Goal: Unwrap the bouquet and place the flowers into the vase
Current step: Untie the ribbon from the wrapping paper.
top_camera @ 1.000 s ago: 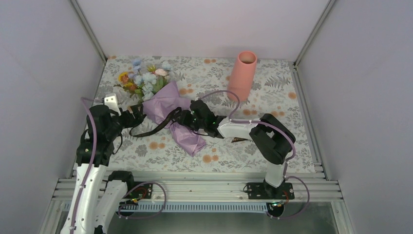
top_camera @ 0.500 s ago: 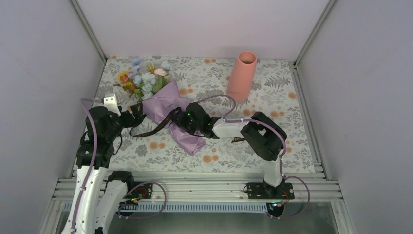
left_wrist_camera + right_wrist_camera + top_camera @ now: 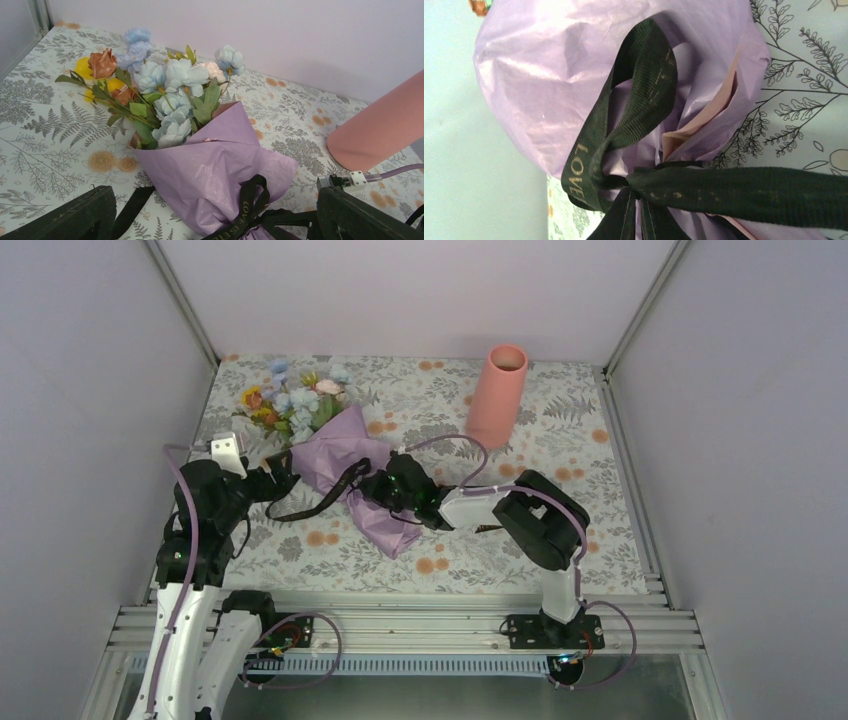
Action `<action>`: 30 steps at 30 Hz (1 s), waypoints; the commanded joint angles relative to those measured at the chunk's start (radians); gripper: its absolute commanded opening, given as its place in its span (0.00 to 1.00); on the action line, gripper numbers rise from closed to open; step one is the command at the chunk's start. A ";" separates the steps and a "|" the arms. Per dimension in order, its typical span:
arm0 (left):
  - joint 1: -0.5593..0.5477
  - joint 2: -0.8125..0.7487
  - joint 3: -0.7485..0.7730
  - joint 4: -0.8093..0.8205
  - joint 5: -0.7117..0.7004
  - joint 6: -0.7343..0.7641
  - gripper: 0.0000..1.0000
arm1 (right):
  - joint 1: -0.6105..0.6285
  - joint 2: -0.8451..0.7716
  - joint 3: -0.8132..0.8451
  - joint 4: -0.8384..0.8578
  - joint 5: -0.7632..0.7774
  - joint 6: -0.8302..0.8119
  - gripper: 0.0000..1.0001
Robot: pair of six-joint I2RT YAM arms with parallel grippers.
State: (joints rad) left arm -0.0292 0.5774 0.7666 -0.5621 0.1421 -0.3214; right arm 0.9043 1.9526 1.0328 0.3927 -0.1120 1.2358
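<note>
The ribbon-tied bouquet [image 3: 335, 455] lay on the bench [image 3: 620, 540], the left hand [image 3: 216, 212] gaping wide beside it, the right hand [image 3: 382, 488] at the knot [image 3: 626, 182], its grip unclear, probably to untie it.

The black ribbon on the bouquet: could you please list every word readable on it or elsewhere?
"LOVE": gold letters on the black ribbon tied round the bouquet.
"LOVE IS ETE...": apparently, same ribbon, left wrist view; the rest is cut off.
No other text is visible.
</note>
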 commanded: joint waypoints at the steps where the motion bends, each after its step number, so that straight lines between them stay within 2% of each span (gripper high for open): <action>1: -0.002 -0.002 -0.011 0.016 -0.009 0.007 1.00 | 0.016 -0.055 -0.040 0.115 0.018 -0.097 0.04; 10: -0.001 0.057 -0.007 0.000 -0.008 -0.035 0.99 | 0.048 -0.128 -0.056 0.043 0.013 -0.312 0.04; 14: 0.000 0.124 -0.022 0.010 0.079 -0.084 0.98 | 0.076 -0.164 -0.065 -0.011 0.020 -0.398 0.04; 21: 0.000 0.253 -0.136 0.153 0.263 -0.186 0.89 | 0.111 -0.223 -0.092 -0.119 0.037 -0.482 0.04; 24: 0.000 0.295 -0.199 0.231 0.321 -0.224 0.86 | 0.114 -0.246 -0.139 -0.112 0.030 -0.499 0.04; 30: 0.000 0.331 -0.288 0.339 0.368 -0.261 0.82 | 0.114 -0.277 -0.186 -0.101 0.011 -0.558 0.04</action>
State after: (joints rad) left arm -0.0299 0.8993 0.5125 -0.3431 0.4427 -0.5400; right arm 1.0058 1.7157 0.8608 0.2783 -0.1013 0.7490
